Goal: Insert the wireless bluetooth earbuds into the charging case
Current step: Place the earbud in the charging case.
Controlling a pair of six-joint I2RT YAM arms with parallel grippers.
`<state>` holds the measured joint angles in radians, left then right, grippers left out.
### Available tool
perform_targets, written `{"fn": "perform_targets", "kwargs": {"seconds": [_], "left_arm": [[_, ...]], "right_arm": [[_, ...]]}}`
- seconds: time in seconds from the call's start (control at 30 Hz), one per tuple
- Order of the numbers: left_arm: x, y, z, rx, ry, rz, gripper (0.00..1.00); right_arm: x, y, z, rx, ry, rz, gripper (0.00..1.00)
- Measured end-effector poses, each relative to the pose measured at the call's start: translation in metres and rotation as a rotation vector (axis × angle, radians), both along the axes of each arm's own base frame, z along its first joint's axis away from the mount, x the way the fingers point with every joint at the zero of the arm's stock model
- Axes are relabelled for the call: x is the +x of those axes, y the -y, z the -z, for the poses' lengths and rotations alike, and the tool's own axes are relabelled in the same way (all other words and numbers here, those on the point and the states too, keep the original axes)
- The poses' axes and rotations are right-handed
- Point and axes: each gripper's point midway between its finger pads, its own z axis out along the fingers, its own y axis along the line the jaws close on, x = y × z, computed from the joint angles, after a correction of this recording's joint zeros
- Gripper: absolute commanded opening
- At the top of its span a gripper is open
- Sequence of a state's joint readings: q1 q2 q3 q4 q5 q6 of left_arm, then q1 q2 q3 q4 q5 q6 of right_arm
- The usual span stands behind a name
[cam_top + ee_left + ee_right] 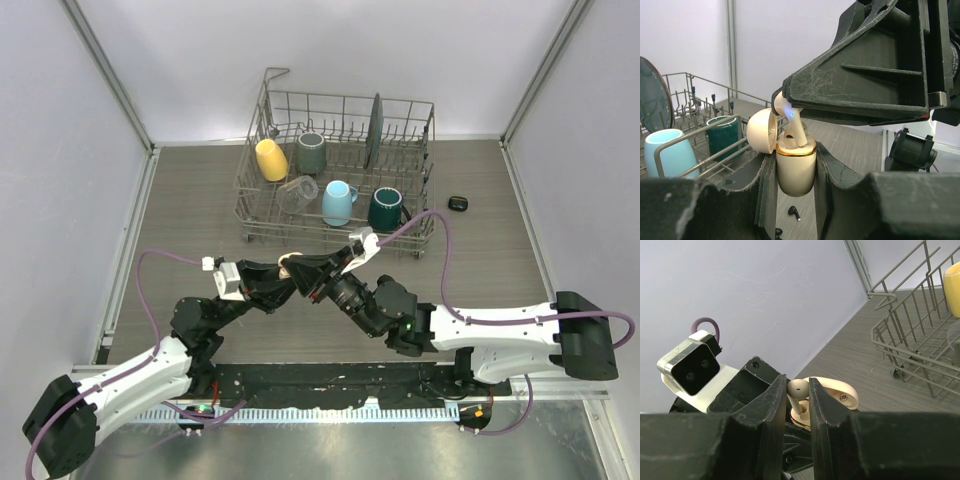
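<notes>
Clamping cream gold-rimmed charging case: left end effector; right end effector pinches cream earbud.

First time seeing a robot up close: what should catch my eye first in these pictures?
Mid-table, the left gripper is shut on an open cream charging case while the right gripper pinches a cream earbud, stem down in the case. Behind them, at the far side, stands a wire dish rack holding coloured mugs.
</notes>
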<state>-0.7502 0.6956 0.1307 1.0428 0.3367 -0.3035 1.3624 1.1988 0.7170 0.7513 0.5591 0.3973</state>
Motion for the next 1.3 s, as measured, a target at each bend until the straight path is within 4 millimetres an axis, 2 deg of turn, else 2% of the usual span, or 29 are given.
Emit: {"fn": "perform_targets", "kwargs": {"seconds": [0.57, 1.3], "left_arm": [[0.0048, -0.0006, 0.0006, -0.006, -0.009, -0.020, 0.00], [-0.0006, -0.0016, -0.0046, -0.014, 0.013, 0.000, 0.00]], "right_arm": [[0.0008, -0.0027, 0.0012, 0.005, -0.009, 0.013, 0.01], [0.0033, -0.0028, 0.0003, 0.019, -0.014, 0.035, 0.01]]}}
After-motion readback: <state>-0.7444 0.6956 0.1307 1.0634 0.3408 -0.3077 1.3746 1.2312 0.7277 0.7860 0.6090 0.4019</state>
